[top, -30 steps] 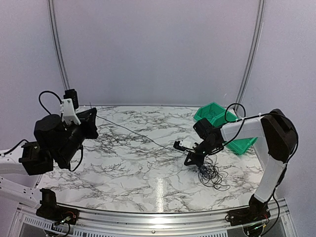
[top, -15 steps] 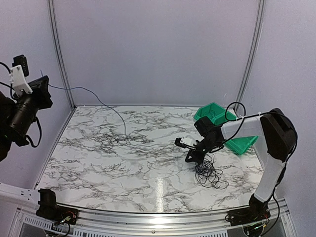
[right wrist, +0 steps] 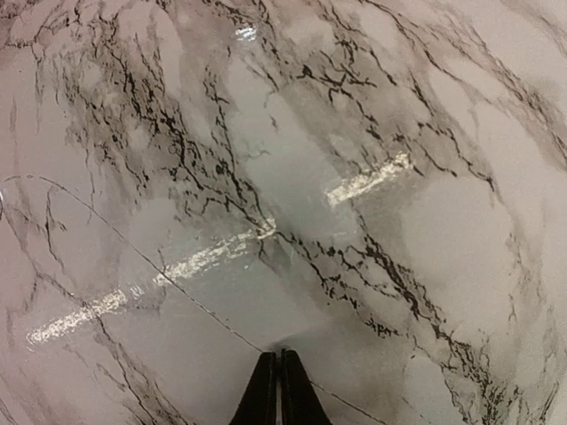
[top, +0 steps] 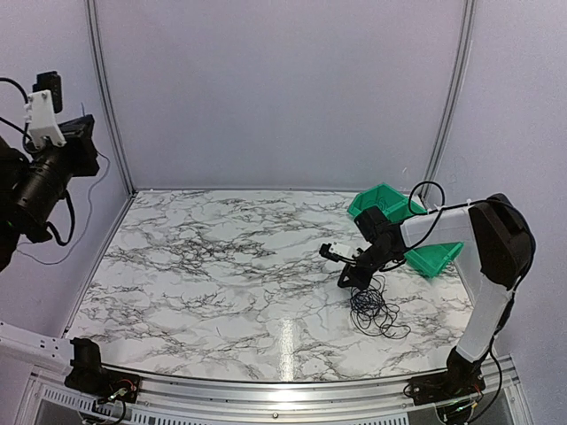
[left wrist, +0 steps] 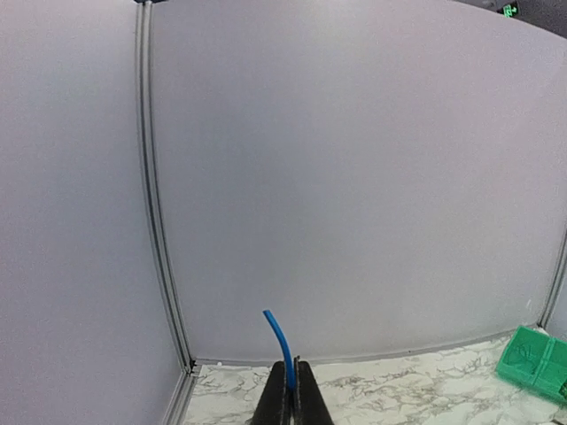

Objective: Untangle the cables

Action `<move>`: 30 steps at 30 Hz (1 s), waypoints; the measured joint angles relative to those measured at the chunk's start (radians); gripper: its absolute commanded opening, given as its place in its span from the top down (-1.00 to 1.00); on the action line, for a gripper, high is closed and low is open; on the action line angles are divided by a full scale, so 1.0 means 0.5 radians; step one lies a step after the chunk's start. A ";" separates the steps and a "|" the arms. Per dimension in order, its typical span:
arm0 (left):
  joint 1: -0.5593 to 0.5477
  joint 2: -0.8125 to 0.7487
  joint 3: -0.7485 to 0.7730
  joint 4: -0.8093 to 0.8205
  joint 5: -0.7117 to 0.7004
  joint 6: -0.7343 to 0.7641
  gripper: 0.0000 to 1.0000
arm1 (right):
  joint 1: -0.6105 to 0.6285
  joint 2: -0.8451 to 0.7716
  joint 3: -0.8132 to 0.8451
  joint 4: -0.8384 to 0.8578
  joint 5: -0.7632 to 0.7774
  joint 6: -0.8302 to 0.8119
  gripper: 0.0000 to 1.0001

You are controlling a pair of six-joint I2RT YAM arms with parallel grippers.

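A glossy white tabletop veined in black marble pattern (top: pixel 213 274) fills the lower half of the top view, with angular green plastic bins (top: pixel 383 202) at its right edge. The tangle of very thin black cables (top: pixel 376 310) lies in loose, springy loops at the lower right of the table, just below the right gripper (top: pixel 347 277), which reaches down to touch the top of the heap. In the right wrist view that gripper's (right wrist: pixel 279 390) black fingers are pressed tightly together at the bottom centre, and a hair-fine black strand (right wrist: pixel 159 274) crosses the shiny surface from the left edge to their tips; whether it is nipped between them cannot be told. The left gripper (top: pixel 89 142) is raised high at the upper left of the top view, beside the grey wall panel. In its wrist view the left gripper (left wrist: pixel 292 398) has its fingers closed on a thin blue wire (left wrist: pixel 277 341), whose smooth curved stub sticks up above them. A fine dark line (top: pixel 89 212) droops from it down the left edge of the frame, outside the table. Half a second ago that line arced to the middle of the marble; a second ago the left arm was low and the strand ran taut to the right gripper.
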 measured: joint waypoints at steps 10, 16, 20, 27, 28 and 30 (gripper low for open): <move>0.001 0.299 -0.208 -0.169 0.337 -0.330 1.00 | -0.016 -0.085 0.021 -0.105 -0.092 0.037 0.56; 0.079 0.555 -0.283 -0.151 0.632 -0.549 1.00 | -0.021 -0.362 0.160 -0.182 -0.204 0.024 0.40; 0.195 0.785 -0.394 -0.078 0.908 -0.710 1.00 | -0.021 -0.500 0.285 -0.218 -0.314 -0.018 0.26; 0.278 1.067 -0.587 0.148 1.284 -0.878 1.00 | 0.085 -0.484 0.404 -0.257 -0.423 -0.012 0.03; 0.288 1.076 -0.609 0.187 1.330 -0.909 1.00 | 0.120 -0.456 0.420 -0.258 -0.427 -0.011 0.01; 0.313 1.077 -0.640 0.264 1.421 -0.985 1.00 | 0.207 -0.365 0.472 -0.278 -0.439 -0.008 -0.01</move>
